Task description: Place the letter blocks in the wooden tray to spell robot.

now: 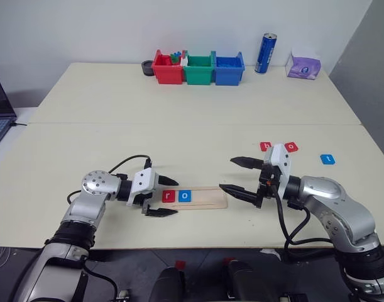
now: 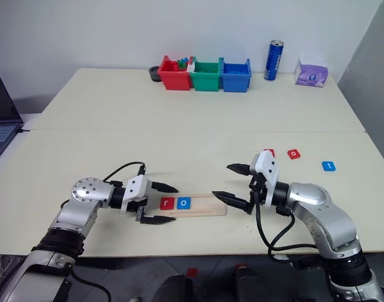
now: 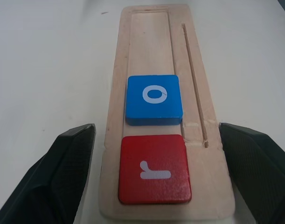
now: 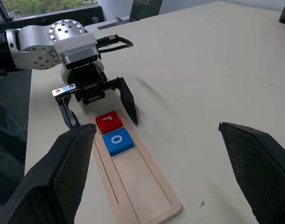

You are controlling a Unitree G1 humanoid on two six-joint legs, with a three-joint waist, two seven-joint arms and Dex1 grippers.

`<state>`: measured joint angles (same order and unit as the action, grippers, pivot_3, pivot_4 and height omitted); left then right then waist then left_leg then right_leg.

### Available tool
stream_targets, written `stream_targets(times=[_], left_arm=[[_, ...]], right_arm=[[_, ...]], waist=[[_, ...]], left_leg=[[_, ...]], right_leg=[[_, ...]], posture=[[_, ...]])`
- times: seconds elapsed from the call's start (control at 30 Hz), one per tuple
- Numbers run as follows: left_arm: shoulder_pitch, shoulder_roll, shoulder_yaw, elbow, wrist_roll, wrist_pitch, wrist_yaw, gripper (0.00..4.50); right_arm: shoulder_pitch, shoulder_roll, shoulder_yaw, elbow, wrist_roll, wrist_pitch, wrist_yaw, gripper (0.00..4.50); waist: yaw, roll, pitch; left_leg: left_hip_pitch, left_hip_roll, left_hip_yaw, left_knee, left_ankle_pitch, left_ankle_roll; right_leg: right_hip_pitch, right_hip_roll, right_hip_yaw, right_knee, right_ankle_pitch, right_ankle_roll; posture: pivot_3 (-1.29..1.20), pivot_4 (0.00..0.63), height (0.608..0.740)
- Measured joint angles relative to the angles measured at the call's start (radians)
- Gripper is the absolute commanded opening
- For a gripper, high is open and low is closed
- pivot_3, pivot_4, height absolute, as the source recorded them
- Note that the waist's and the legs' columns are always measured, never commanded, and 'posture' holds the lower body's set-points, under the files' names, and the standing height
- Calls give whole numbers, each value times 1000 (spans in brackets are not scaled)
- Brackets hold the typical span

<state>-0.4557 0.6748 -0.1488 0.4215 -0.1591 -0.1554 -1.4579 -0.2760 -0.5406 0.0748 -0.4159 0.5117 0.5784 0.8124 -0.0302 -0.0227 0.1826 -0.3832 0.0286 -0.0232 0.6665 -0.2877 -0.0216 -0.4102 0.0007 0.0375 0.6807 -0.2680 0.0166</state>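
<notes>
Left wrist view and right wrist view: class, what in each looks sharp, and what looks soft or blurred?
Left wrist view: the red r block, blue o block and wooden tray look crisp, while the fingers at the edge look softer. Right wrist view: the left gripper and tray are clear; its own near fingers loom large and soft.

The left claw (image 1: pixel 160 196) is pointing toward the right claw (image 1: pixel 242 177), its fingers spread wide and empty. The right claw is facing back, likewise gaping, holding nothing.
</notes>
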Motion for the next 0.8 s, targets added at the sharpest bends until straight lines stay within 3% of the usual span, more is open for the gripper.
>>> stream_targets(times=[0.37, 0.53, 0.63, 0.8], left_arm=[[-39, 112, 77, -254, -140, 346, 19, 4476], [-96, -18, 118, -404, -193, 479, 224, 4476], [-64, -105, 106, -514, -197, 542, 342, 4476], [-5, -136, 73, -579, -191, 591, 434, 4476]], right_arm=[[58, -13, -100, 3, -6, 26, -99, 4500], [-32, 12, -93, 183, -198, 16, -308, 4500], [-71, 86, -93, 291, -276, -6, -430, 4500], [-99, 158, -92, 422, -353, -36, -540, 4500]], waist=[[1, 0, 0], [2, 0, 0], [-3, 0, 0], [-2, 0, 0]], left_leg=[[-1, 0, 0, 0, 0, 0], [-1, -1, 1, 3, 0, 0], [-1, 0, 1, 1, 0, 0], [-1, 1, 1, -1, 0, -1]], right_leg=[[0, 0, 0, 0, 0, 0], [0, -1, 2, 0, 0, 1], [-1, -1, 4, 0, 0, 1], [-2, 0, 4, 1, 0, 0]], posture=[[0, 150, 740], [0, 150, 740], [0, 150, 740], [0, 150, 740]])
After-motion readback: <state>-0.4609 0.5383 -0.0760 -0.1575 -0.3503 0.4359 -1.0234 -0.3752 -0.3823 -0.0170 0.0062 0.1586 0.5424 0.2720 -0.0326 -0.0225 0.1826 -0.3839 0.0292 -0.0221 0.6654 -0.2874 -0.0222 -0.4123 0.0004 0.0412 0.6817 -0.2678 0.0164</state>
